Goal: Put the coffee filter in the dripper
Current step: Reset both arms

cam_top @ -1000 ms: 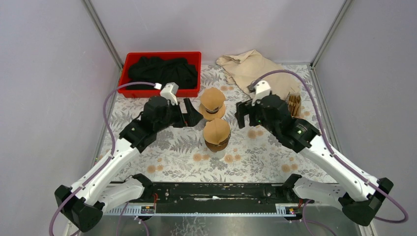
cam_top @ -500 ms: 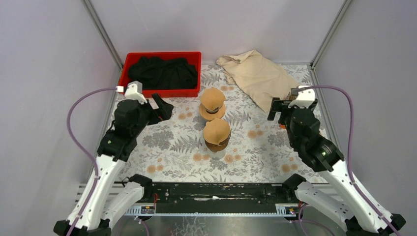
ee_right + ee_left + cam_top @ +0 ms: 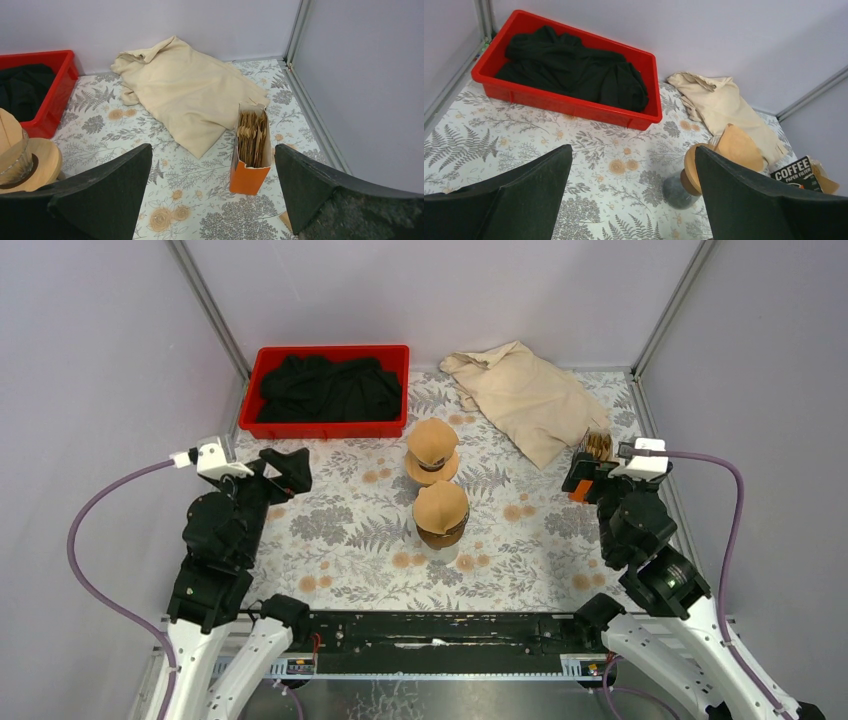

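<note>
Two glass drippers stand mid-table, each with a brown paper filter in it: the far one on a wooden collar, the near one. The left wrist view shows one dripper with its filter, partly behind my finger. The right wrist view shows a dripper at the left edge. My left gripper is open and empty, well left of the drippers. My right gripper is open and empty, right of them, just in front of the orange filter box.
A red bin of black cloth sits at the back left. A beige cloth lies at the back right. Metal frame posts rise at both back corners. The filter box label shows in the left wrist view.
Both arms have pulled back from the drippers, the left one to the left, the right one to the right. Both filters stay in the drippers.
</note>
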`<control>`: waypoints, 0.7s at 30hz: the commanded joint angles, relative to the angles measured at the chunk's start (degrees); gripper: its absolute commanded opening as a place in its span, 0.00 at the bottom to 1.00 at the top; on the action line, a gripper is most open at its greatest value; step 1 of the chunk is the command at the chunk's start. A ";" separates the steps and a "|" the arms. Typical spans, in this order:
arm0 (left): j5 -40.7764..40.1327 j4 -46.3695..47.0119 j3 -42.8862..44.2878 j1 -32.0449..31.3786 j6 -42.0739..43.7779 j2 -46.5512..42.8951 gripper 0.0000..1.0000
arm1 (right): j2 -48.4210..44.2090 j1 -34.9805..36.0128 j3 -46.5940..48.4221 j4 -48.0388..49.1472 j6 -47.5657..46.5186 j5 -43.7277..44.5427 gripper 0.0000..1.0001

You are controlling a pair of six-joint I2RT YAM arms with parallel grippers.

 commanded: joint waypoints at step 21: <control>-7.15 11.07 -11.07 0.28 4.27 -7.38 1.00 | -3.13 -0.26 -7.01 12.02 -5.66 3.11 0.99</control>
